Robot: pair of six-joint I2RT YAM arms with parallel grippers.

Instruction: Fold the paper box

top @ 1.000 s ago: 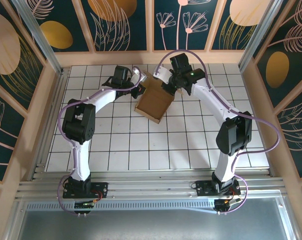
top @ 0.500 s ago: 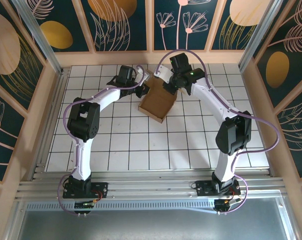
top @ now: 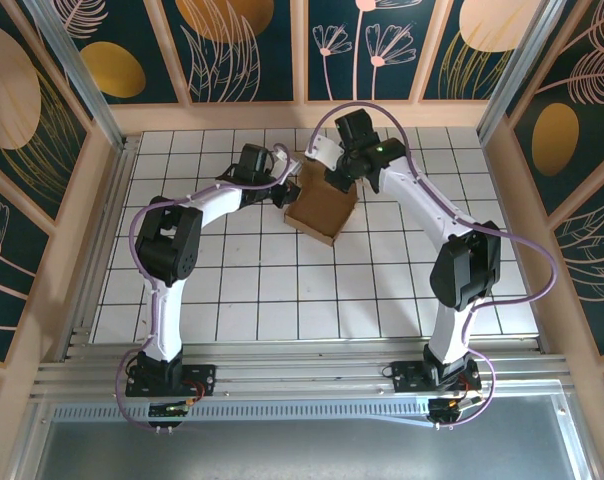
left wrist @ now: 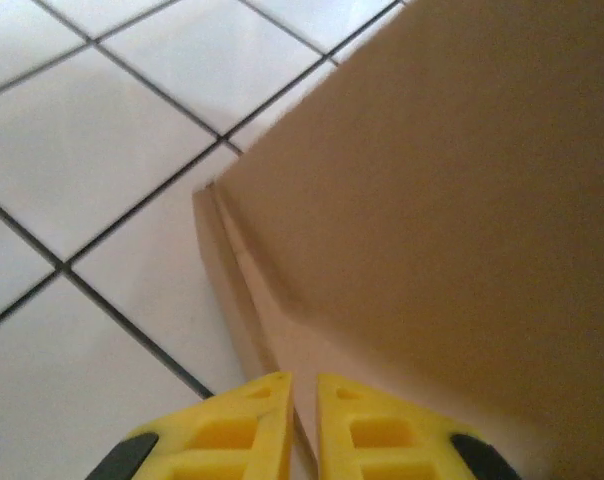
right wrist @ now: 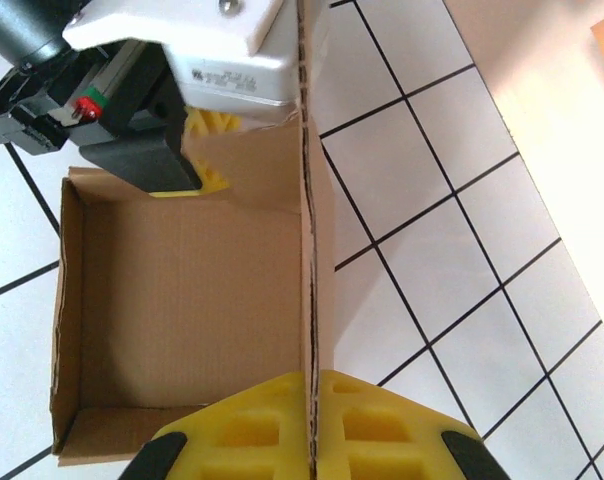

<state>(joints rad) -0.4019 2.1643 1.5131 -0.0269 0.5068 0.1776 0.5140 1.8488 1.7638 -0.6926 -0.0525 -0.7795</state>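
The paper box (top: 320, 207) sits on the far middle part of the white tiled counter (top: 242, 280), turned at an angle to the grid lines, with one arm reaching to it from each side. It is a shallow brown tray, open on top, with its walls standing up around a flat bottom. The right gripper (right wrist: 310, 425) is closed tight on the thin upright wall at the box's far right side, the cardboard edge running straight between its yellow fingers (right wrist: 382, 425). The left gripper (left wrist: 304, 425) is at the opposite side of the box, at the top edge of a wall, with its yellow fingers (left wrist: 237, 430) nearly together and only a thin slit between them. A folded cardboard edge leads down into that slit, but I cannot tell whether the fingers are pinching it.
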